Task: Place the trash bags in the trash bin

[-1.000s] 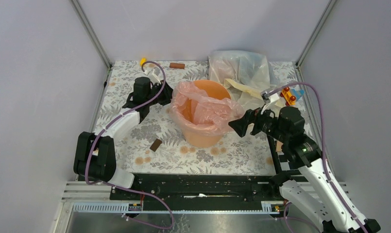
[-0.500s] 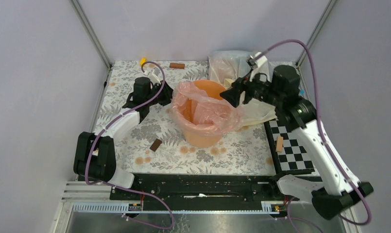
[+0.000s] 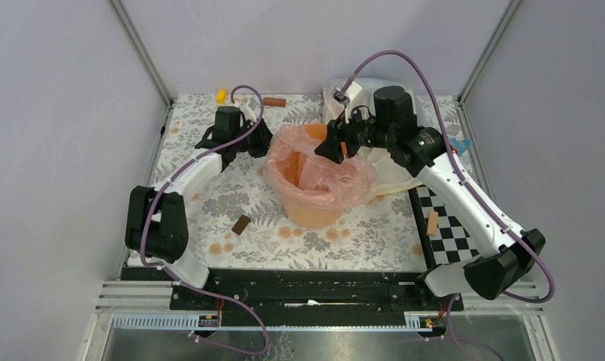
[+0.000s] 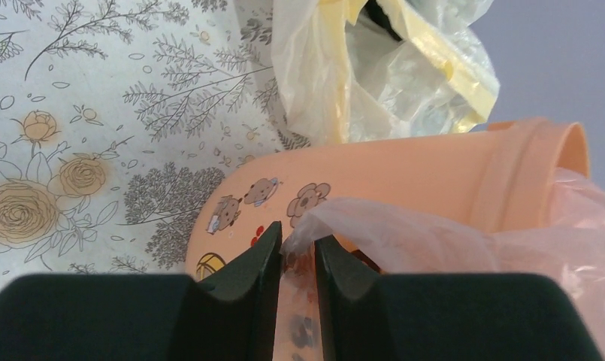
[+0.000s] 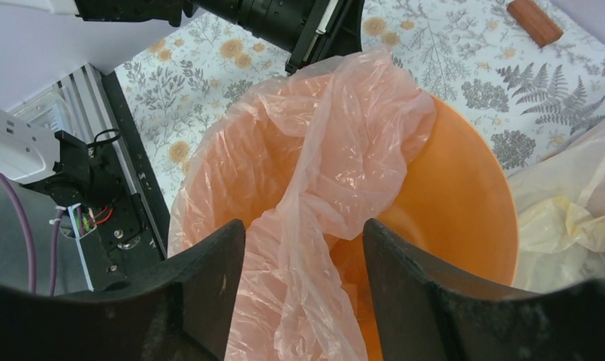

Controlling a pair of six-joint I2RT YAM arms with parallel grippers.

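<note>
Left gripper clenched on trash bag at ten o'clock of trash bin; right gripper, released overhead, should press loose film down

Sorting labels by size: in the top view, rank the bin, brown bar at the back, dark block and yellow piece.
1. Bin
2. Dark block and brown bar look alike; unranked.
3. Yellow piece
</note>
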